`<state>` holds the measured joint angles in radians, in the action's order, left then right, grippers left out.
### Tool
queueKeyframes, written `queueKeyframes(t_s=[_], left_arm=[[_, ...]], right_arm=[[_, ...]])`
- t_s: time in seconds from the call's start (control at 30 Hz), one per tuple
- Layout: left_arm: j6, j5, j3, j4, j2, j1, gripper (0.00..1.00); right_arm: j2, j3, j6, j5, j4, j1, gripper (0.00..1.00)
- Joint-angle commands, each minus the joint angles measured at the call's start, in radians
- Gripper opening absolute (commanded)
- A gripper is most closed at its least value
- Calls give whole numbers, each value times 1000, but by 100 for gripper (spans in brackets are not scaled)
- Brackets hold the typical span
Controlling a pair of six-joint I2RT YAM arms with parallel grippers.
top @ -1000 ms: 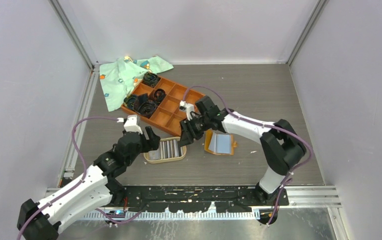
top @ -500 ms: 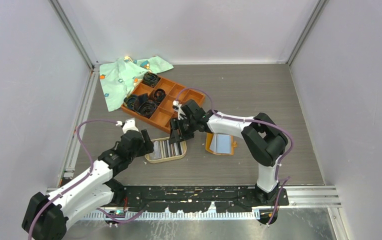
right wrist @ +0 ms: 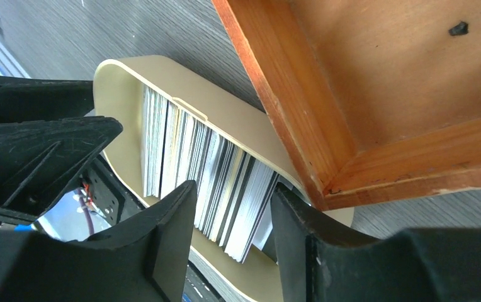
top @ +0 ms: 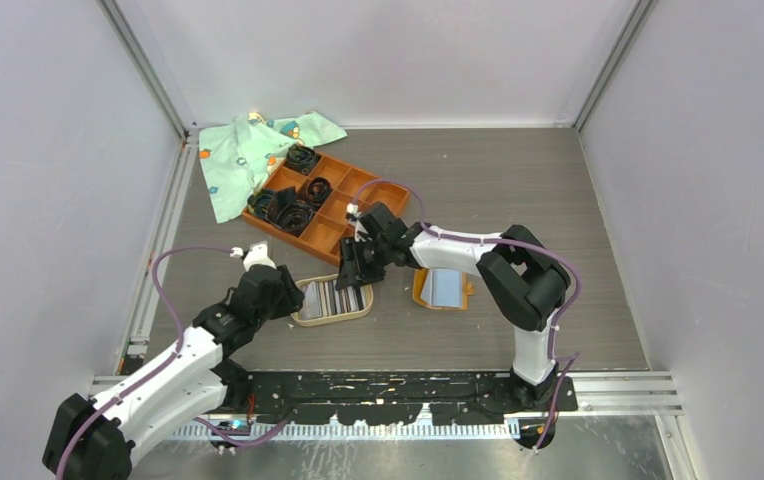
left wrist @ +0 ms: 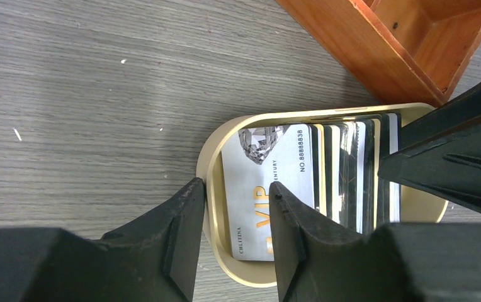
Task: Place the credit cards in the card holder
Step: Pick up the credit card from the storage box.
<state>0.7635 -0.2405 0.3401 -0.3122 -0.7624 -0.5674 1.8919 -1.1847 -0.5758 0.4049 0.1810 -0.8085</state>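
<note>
**A:** Cards [left wrist: 345,170] are packed in the dish [left wrist: 209,157], and the holder [top: 445,288] lies open at its 3 o'clock. The right claw [right wrist: 233,192] is spread over the stack with nothing grasped. The left claw [left wrist: 235,192] straddles the dish rim, can't tell if it's pinching.

**B:** Bet it grabs several cards at once. The tray [top: 343,232] wall at 12 o'clock crowds it, and both claws share one dish, so a bump's likely.

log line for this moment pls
left fingers: astride dish rim | right fingers: over cards in dish | card holder: open
</note>
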Motion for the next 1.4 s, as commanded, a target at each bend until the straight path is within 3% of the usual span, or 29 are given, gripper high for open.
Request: queueKeyframes(t_s=[0.0, 0.2, 0.37, 0.9, 1.1, 1.37], left_arm=[[16, 62, 2, 34, -13, 1, 41], [17, 99, 2, 51, -18, 2, 37], [23, 128, 1, 69, -12, 0, 35], [51, 205, -13, 156, -68, 1, 33], [56, 204, -13, 150, -54, 0, 33], [68, 209, -13, 139, -3, 1, 33]], right_arm=[[-9, 15, -52, 97, -94, 5, 50], [-35, 66, -140, 240, -253, 22, 39], [-19, 82, -186, 276, -311, 29, 39], [53, 27, -108, 252, -188, 26, 56], [58, 18, -103, 271, -188, 22, 55], [59, -36, 8, 213, -22, 12, 55]])
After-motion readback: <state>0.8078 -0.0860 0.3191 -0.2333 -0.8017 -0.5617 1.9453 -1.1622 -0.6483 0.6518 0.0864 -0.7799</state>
